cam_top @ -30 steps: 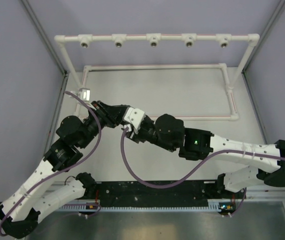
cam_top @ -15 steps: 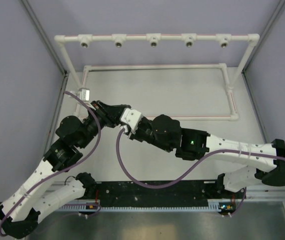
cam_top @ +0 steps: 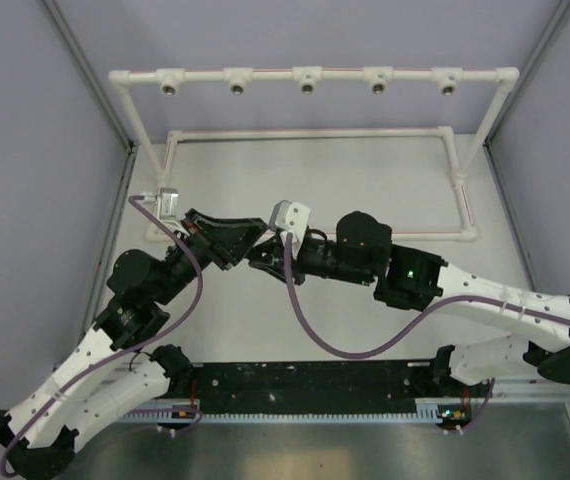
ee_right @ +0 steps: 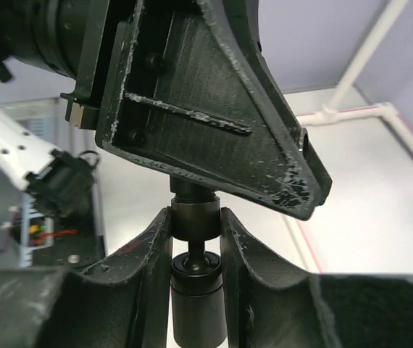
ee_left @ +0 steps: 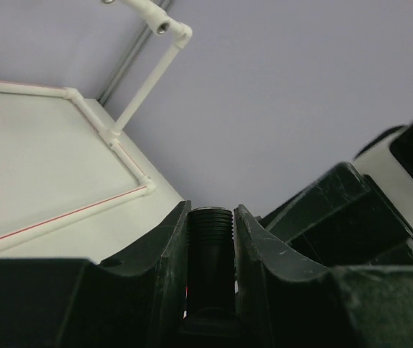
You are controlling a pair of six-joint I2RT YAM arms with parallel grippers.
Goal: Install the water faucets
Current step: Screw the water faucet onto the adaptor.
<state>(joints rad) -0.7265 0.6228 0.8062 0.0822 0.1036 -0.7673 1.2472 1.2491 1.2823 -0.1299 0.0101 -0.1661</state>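
Observation:
My two grippers meet tip to tip above the middle-left of the table. My left gripper (cam_top: 237, 243) (ee_left: 211, 212) is shut on a small black water faucet piece with a threaded end (ee_left: 211, 243), which stands up between its fingers. My right gripper (cam_top: 265, 254) (ee_right: 195, 214) is shut on the collar of a black faucet piece (ee_right: 195, 217); a thin stem and a stubby cylinder (ee_right: 198, 308) hang below the collar between the fingers. The collar's top runs up under the left gripper's finger (ee_right: 214, 138). I cannot tell whether both hold one piece or two joined pieces.
The white pipe frame (cam_top: 305, 75) with several metal-ringed sockets stands at the back; its base loop (cam_top: 315, 132) lies on the table behind the grippers. It also shows in the left wrist view (ee_left: 147, 81) and the right wrist view (ee_right: 362, 61). Purple walls close both sides.
The right wrist has rolled, so its white camera block now sits on top and further right. The left gripper has swung slightly right and down. It stays closed at the meeting point; the right gripper has closed further.

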